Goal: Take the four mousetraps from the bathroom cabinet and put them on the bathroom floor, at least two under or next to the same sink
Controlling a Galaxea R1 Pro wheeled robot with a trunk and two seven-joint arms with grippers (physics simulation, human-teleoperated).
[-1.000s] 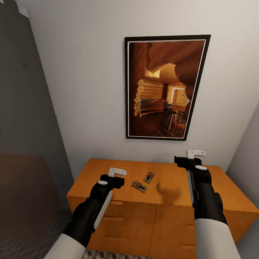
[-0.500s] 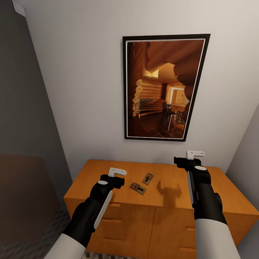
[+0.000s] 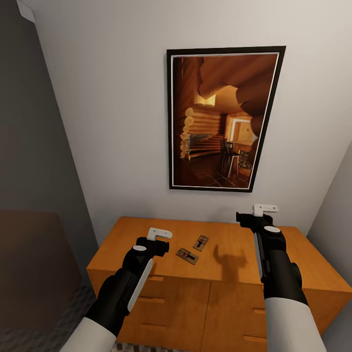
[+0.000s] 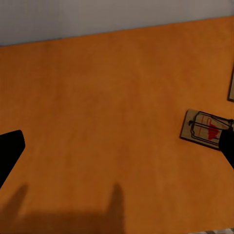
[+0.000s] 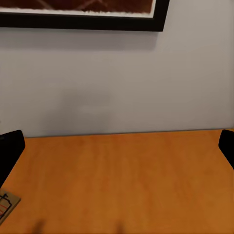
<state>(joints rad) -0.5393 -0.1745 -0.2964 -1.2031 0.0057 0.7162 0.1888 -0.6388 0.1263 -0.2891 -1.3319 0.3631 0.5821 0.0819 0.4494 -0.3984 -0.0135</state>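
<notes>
Two mousetraps (image 3: 187, 255) (image 3: 201, 242) lie flat on top of the orange-brown cabinet (image 3: 230, 254), near its middle. My left gripper (image 3: 159, 235) hovers over the cabinet top just left of them, open and empty. In the left wrist view the nearer mousetrap (image 4: 204, 130) lies beside one dark fingertip (image 4: 228, 145), and the edge of the other mousetrap (image 4: 231, 87) shows. My right gripper (image 3: 261, 211) hangs open above the cabinet's right half, apart from the traps. A corner of a mousetrap (image 5: 6, 204) shows in the right wrist view.
A large framed picture (image 3: 222, 120) hangs on the white wall behind the cabinet. Drawer fronts with bar handles (image 3: 154, 297) face me. A grey wall or door (image 3: 34, 146) stands at the left, and a strip of patterned floor (image 3: 73, 313) shows below it.
The whole view shifted slightly a second ago, so the camera moved. Both arms and the two traps keep their places relative to the cabinet.
</notes>
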